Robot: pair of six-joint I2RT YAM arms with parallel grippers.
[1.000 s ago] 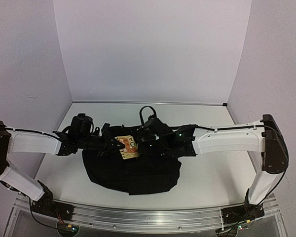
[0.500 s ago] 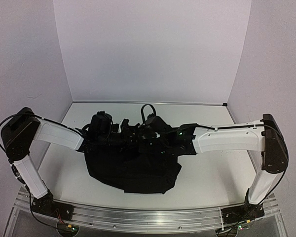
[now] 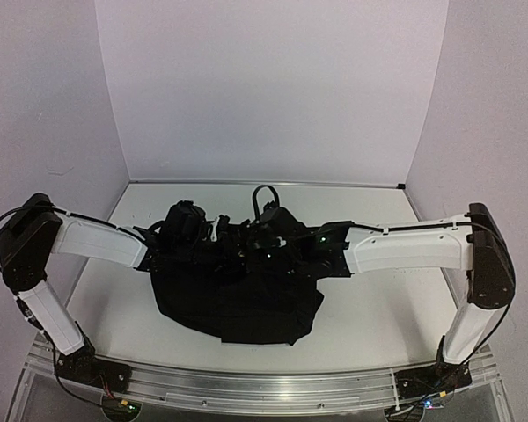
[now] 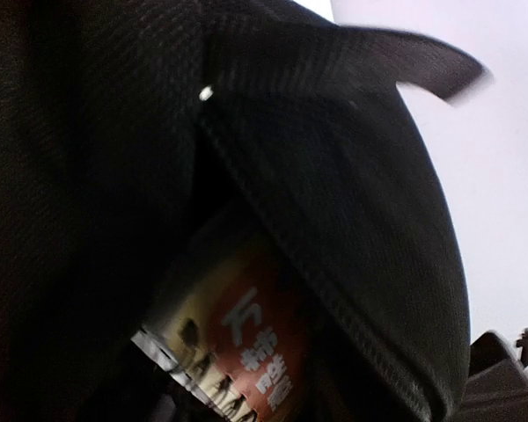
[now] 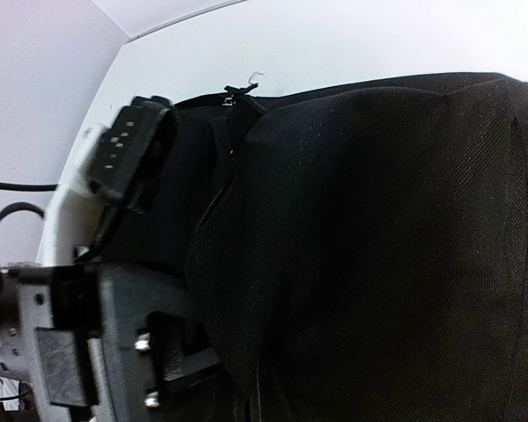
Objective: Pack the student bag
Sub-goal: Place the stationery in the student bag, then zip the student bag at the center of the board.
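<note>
A large soft black fabric backpack (image 3: 246, 303) lies centre, between near and far edges. At its far rim the right gripper (image 3: 280, 248) is fully closed; I cannot tell the left gripper's spread, as it is buried in fabric. A red-brown printed packet (image 4: 238, 347) sits inside the opening. I'd keep the mouth taut and draw the left gripper out straight to avoid snagging.

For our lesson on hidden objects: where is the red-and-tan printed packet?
In the left wrist view the packet lies bottom centre, partly under the black fabric edge of the student bag; the top view does not show it.
</note>
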